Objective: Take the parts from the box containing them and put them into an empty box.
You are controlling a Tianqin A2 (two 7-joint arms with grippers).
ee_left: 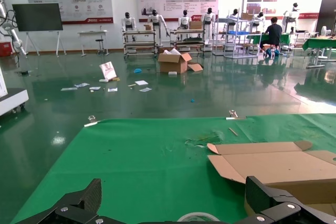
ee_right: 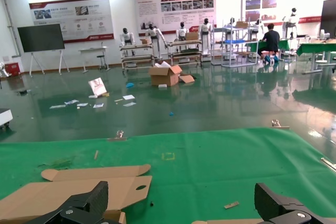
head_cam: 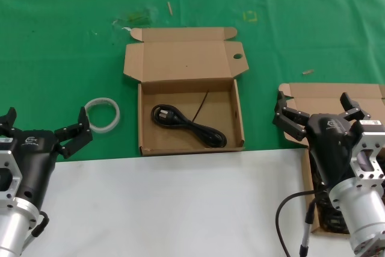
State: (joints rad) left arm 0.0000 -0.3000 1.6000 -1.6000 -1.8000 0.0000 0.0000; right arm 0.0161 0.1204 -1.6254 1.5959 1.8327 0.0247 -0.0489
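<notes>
The shallow box with the holed lid tab (head_cam: pixel 239 118) lies open at the table's middle, and one black cord (head_cam: pixel 189 126) is coiled inside it. The other brown box (head_cam: pixel 325 97) sits at the right, mostly hidden under my right arm; dark cords (head_cam: pixel 329 219) show at its near end. My right gripper (head_cam: pixel 313 97) hovers open over that box's back edge, holding nothing. In the right wrist view the open gripper (ee_right: pixel 182 198) faces green cloth, with the holed lid (ee_right: pixel 79 190) to one side. My left gripper (head_cam: pixel 47 115) is open and empty at the left, beside the tape ring.
A white tape ring (head_cam: pixel 102 114) lies on the green cloth (head_cam: pixel 60 46) left of the middle box, and shows as a tape ring (ee_left: pixel 198 216) between my left fingers (ee_left: pixel 89 195). The near table is white (head_cam: pixel 180 209). Small scraps (head_cam: pixel 307 71) dot the cloth.
</notes>
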